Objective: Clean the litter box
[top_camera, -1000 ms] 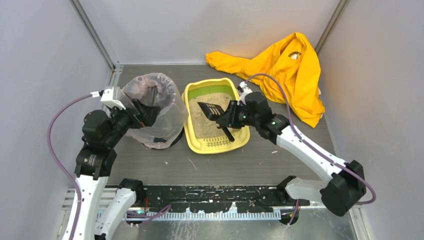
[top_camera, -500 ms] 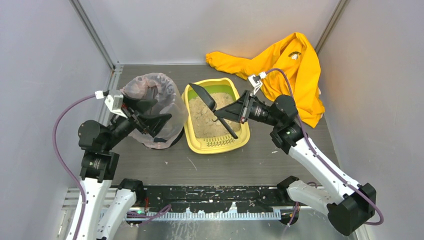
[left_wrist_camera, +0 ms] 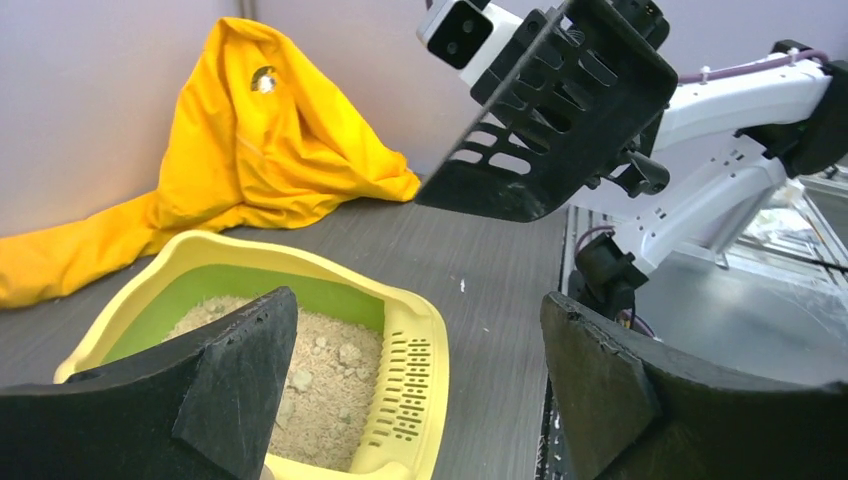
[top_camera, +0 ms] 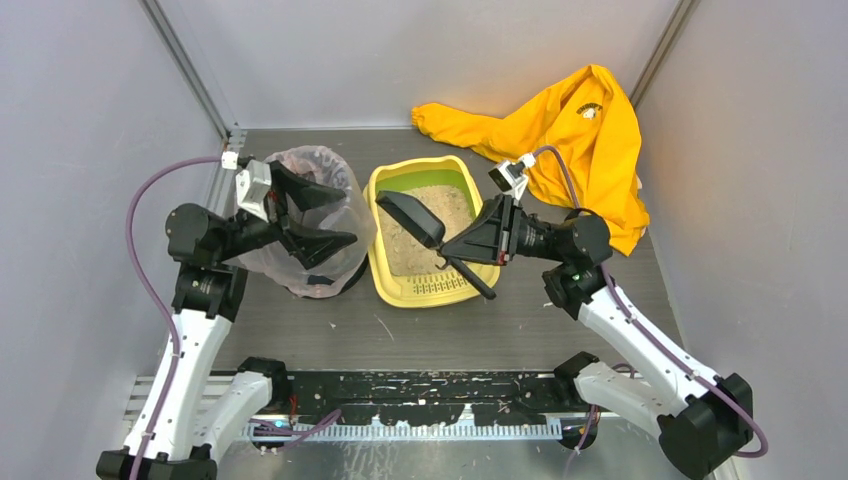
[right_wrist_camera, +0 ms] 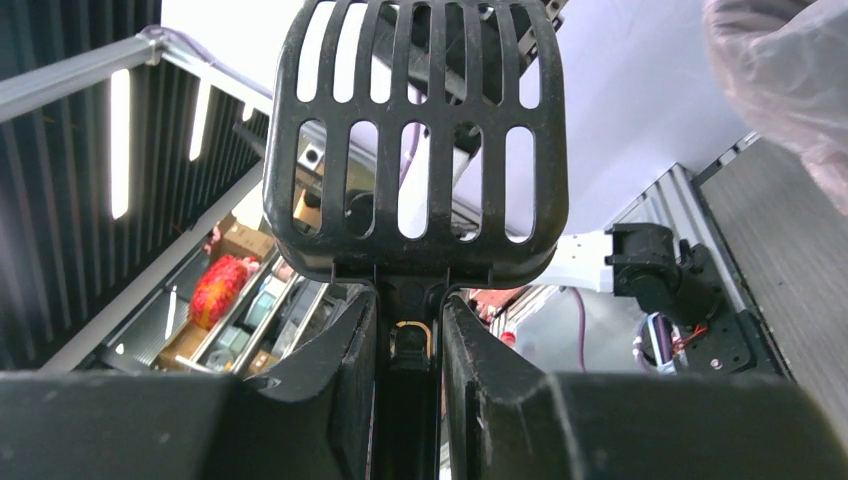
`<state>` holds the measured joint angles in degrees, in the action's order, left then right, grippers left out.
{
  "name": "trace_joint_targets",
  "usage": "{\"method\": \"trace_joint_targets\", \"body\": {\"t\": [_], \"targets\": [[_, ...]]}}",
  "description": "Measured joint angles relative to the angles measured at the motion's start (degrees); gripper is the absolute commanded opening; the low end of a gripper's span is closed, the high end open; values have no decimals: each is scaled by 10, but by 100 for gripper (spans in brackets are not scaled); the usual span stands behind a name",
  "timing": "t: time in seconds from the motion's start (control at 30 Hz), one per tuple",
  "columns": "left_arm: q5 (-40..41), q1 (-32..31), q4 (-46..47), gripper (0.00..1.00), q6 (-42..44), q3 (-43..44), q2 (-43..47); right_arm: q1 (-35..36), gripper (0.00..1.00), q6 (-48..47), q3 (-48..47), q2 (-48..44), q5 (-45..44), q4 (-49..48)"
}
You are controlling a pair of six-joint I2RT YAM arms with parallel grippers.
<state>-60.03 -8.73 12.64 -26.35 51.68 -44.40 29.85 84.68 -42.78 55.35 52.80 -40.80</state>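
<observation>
The litter box (top_camera: 437, 290) is a yellow tray with a green inner wall and beige litter, in the middle of the table. It also shows in the left wrist view (left_wrist_camera: 425, 340). My right gripper (top_camera: 468, 248) is shut on the handle of the black slotted scoop (top_camera: 410, 217) and holds it tilted above the box's left half. The scoop also shows in the wrist views (left_wrist_camera: 560, 110) (right_wrist_camera: 415, 130), with my right gripper (right_wrist_camera: 410, 310) clamped on its handle. My left gripper (top_camera: 338, 215) is open and empty, raised over the bag-lined bin (top_camera: 300, 170) and facing the box (left_wrist_camera: 418, 305).
A yellow garment (top_camera: 580, 130) lies at the back right, close behind the litter box; it also shows in the left wrist view (left_wrist_camera: 250, 130). The bin stands just left of the box. Grey walls close in on both sides.
My right gripper has lifted the scoop out of the litter and tilted it up over the box. My left gripper has risen from the bin's bag and turned toward the box.
</observation>
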Motion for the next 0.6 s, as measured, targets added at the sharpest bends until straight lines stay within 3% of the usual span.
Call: {"method": "trace_joint_targets", "body": {"t": [0.23,0.6], "targets": [[-63,-20,-44,98,59,57,-21,0,1,8,22,-46,31,-7],[-105,-162,-134,98,167,107,-68,2,1,4,37,-33,56,6]]}}
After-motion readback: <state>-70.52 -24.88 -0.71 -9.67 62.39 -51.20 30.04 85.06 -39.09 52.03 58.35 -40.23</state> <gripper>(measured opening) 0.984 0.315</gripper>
